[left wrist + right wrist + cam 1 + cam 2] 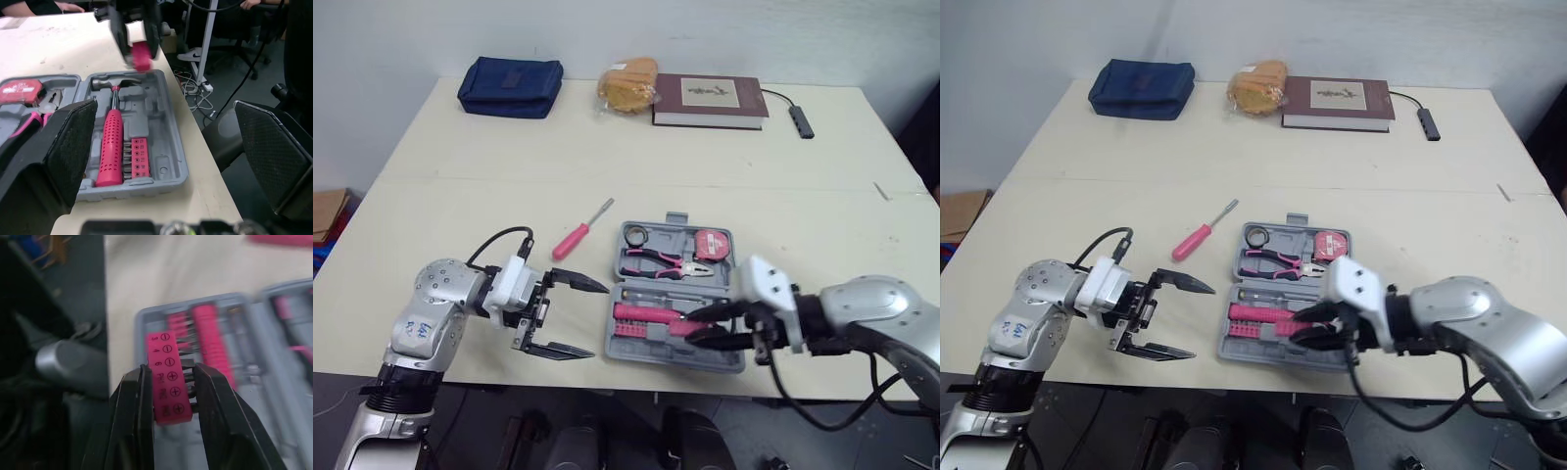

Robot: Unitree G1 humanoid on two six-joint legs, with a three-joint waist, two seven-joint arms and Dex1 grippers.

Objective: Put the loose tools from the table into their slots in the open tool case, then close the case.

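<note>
Pink plastic bit-holder strip (pixel 168 382) sits pinched in R gripper (pixel 692 327) over near half of open grey plastic tool case (pixel 651 351), long axis in line w/ fingers. Pink-handled screwdriver (pixel 582 230) lies loose just far-left of case, shaft pointing diagonally away. L gripper (pixel 599 321), jaws wide, hangs just left of case by near edge of cream table (pixel 607 157).

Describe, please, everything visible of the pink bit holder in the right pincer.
The bit holder is a flat pink plastic-looking strip printed with a column of sizes and slotted and cross-head symbols; dark metal bits stick out along one side. The right pincer is shut on it, gripping its long sides, and holds it over the near half of the open grey tool case.
</note>
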